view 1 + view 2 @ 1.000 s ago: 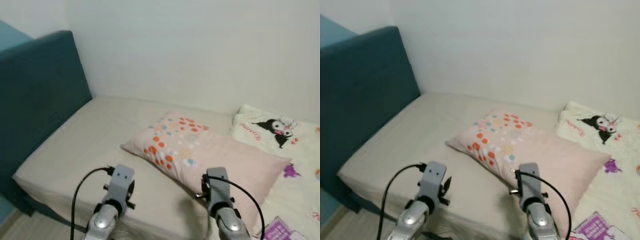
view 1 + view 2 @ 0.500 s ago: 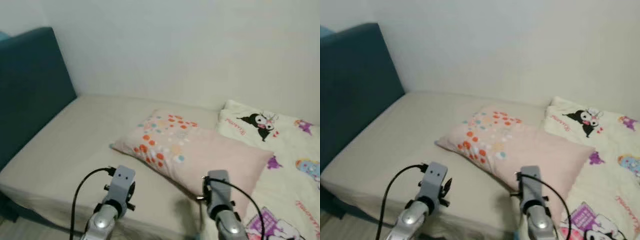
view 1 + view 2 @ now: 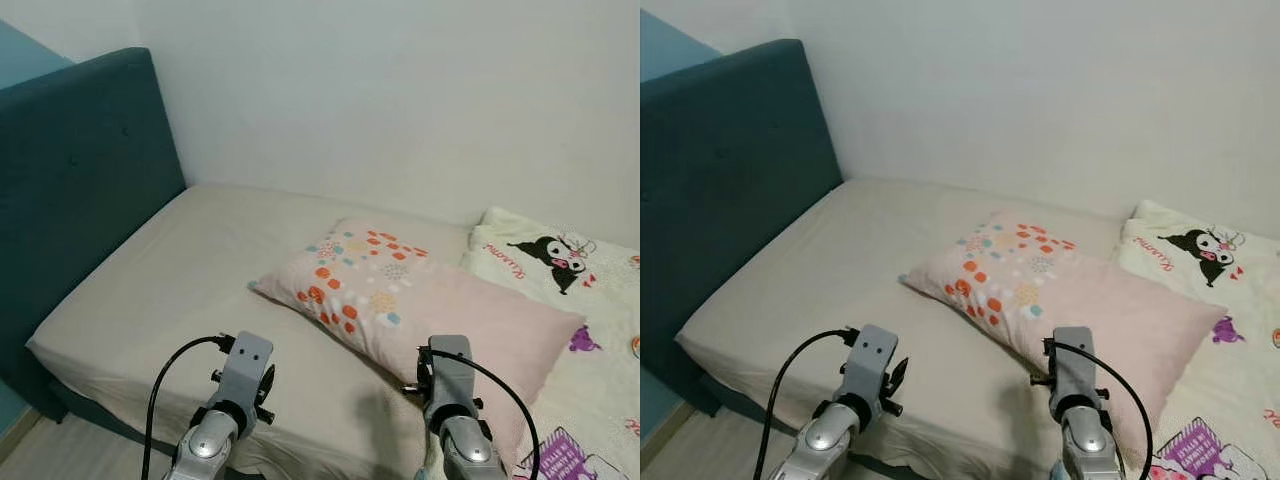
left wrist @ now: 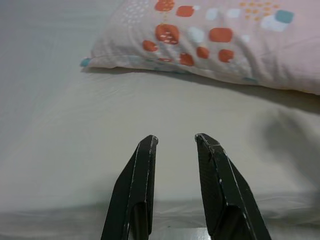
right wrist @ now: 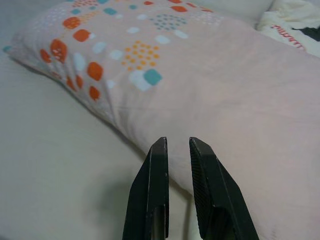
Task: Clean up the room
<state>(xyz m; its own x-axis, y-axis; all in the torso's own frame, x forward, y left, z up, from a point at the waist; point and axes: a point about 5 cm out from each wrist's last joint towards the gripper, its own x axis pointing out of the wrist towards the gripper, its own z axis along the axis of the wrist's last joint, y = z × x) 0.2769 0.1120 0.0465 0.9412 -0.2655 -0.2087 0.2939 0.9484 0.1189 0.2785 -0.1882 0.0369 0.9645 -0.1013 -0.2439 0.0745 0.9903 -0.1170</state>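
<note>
**Robot's two grippers poised at bedside, one pillow lying ahead**

A single pink pillow (image 3: 420, 300), printed at one end with orange, teal and white spots, lies askew across the beige mattress (image 3: 170, 290), its spotted corner pointing toward the teal upholstered headboard (image 3: 70, 200) on the robot's left. On the right, one cream blanket (image 3: 560, 265) with cartoon characters is spread over the bed, its edge just beside the pillow's far end. A white wall (image 3: 400, 90) runs along the far side of the bed, closing it off.

The left gripper (image 4: 175, 142) hovers above the mattress's near edge, its two black fingers parted with a clear gap and nothing between them; the pillow's spotted end lies ahead of it, apart. The right gripper (image 5: 176, 145) is held low over the pillow's near long edge, its fingers parted with a clear gap between them, holding nothing.

Bare sheet stretches wide between the pillow and the headboard, with nothing lying on it. A strip of wood floor (image 3: 20, 440) shows at the bed's near left corner.
</note>
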